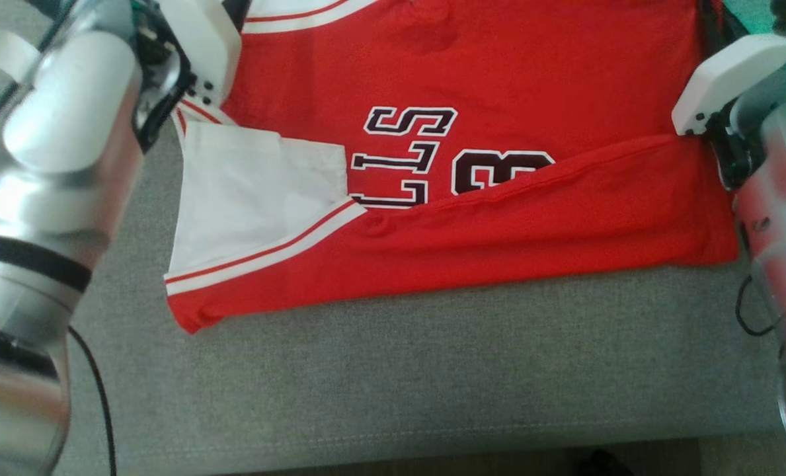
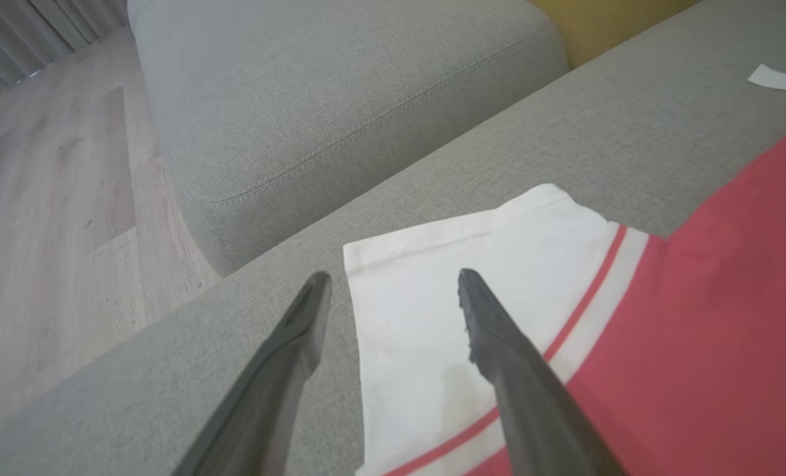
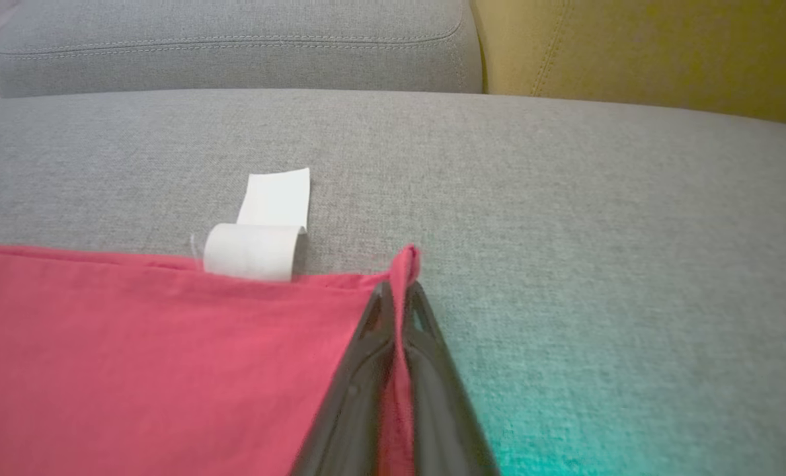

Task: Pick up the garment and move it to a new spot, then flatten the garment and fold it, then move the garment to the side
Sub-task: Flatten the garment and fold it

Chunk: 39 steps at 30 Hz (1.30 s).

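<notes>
The garment (image 1: 498, 218), a red jersey with black lettering, lies spread on the grey sofa seat (image 1: 432, 370). Its near edge is folded up over the lower part of the letters, and a white sleeve (image 1: 247, 192) with red stripes lies at the left. My left gripper (image 2: 394, 276) is open over the corner of the white sleeve (image 2: 445, 311): one finger is above the sleeve, the other above the bare seat. My right gripper (image 3: 399, 294) is shut on a red corner of the garment (image 3: 168, 357), and a small tuft of cloth pokes out past the fingertips.
A curled white paper slip (image 3: 260, 248) lies on the seat at the garment's far edge. A grey cushion (image 2: 340, 99) and a yellow cushion (image 3: 630, 46) stand behind. Wooden floor (image 2: 49, 198) lies past the sofa's end. My two forearms flank the garment in the head view.
</notes>
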{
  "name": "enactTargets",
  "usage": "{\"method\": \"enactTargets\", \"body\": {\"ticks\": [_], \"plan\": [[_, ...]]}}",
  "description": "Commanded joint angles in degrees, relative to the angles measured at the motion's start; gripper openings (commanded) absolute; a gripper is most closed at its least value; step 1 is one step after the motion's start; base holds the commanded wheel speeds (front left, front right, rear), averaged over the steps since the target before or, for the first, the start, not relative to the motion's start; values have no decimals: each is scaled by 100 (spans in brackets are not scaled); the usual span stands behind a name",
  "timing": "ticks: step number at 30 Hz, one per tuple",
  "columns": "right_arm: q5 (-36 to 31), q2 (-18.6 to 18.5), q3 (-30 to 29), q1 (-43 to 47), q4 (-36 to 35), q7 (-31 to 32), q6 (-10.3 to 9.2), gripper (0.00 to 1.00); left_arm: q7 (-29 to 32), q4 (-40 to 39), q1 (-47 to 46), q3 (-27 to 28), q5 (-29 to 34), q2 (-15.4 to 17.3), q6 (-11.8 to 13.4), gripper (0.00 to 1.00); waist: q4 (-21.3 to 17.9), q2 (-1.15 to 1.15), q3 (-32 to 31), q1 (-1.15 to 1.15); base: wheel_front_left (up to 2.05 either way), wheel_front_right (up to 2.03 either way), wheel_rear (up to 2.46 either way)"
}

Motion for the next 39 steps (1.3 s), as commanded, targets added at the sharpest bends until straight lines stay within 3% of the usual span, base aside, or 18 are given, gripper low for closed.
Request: {"method": "enactTargets", "body": {"ticks": [1, 14, 28, 29, 30, 31, 32, 36, 39], "plan": [[97, 89, 171, -114, -87, -120, 37, 0, -11, -76, -450, -22, -127, 290, 9, 100, -49, 0, 71, 0, 0, 0, 0], [648, 425, 965, -468, -313, -494, 37, 0, 629, 408, -1232, -545, -1011, 661, 9, 100, -556, 0, 527, 0, 0, 0, 0], [1485, 416, 1900, -617, -795, -668, 37, 0, 847, 1078, -1581, -438, -1535, 864, 9, 100, -939, 0, 852, 0, 0, 0, 0], [1532, 396, 1941, -620, -807, -678, 37, 0, 873, 1070, -1565, -483, -1555, 848, 9, 87, -937, 0, 853, 0, 0, 0, 0], [1577, 375, 1977, -626, -813, -685, 37, 0, 879, 1051, -1557, -518, -1582, 835, 9, 45, -931, 0, 858, 0, 0, 0, 0], [1618, 356, 2008, -636, -816, -691, 37, 0, 880, 1020, -1550, -555, -1611, 820, 9, 19, -921, 0, 863, 0, 0, 0, 0], [1659, 338, 2036, -645, -817, -698, 37, 0, 896, 975, -1533, -603, -1652, 801, 9, 0, -908, 0, 864, 0, 0, 0, 0], [1808, 263, 2108, -663, -792, -760, 37, 0, 818, 716, -1506, -827, -1779, 798, 9, 0, -829, 0, 787, 0, 0, 0, 0], [1875, 197, 2109, -656, -736, -861, 37, 0, 433, 518, -1572, -890, -1835, 791, 9, 0, -741, 0, 668, 0, 0, 0, 0]]}}
